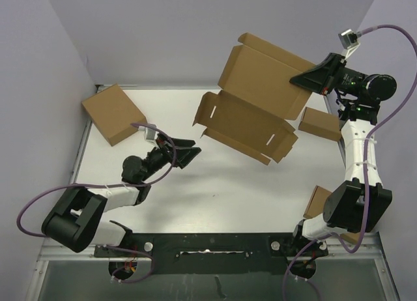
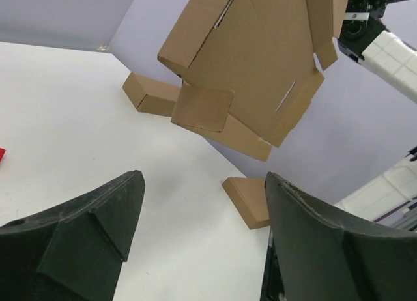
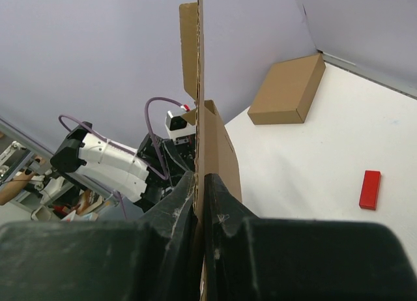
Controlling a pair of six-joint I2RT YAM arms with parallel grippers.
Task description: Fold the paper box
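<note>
A brown unfolded paper box (image 1: 251,109) hangs in the air above the table's back right. My right gripper (image 1: 311,77) is shut on its right edge; in the right wrist view the cardboard sheet (image 3: 201,86) stands edge-on between the shut fingers (image 3: 201,184). In the left wrist view the box (image 2: 257,66) hangs high ahead, flaps drooping. My left gripper (image 1: 189,151) is open and empty, well above the table, left of and below the box, its fingers (image 2: 98,216) wide apart.
A folded brown box (image 1: 113,113) lies at the back left. Two more (image 1: 320,123) (image 1: 317,200) lie along the right edge. A small red block (image 3: 370,189) lies on the white table (image 1: 215,190).
</note>
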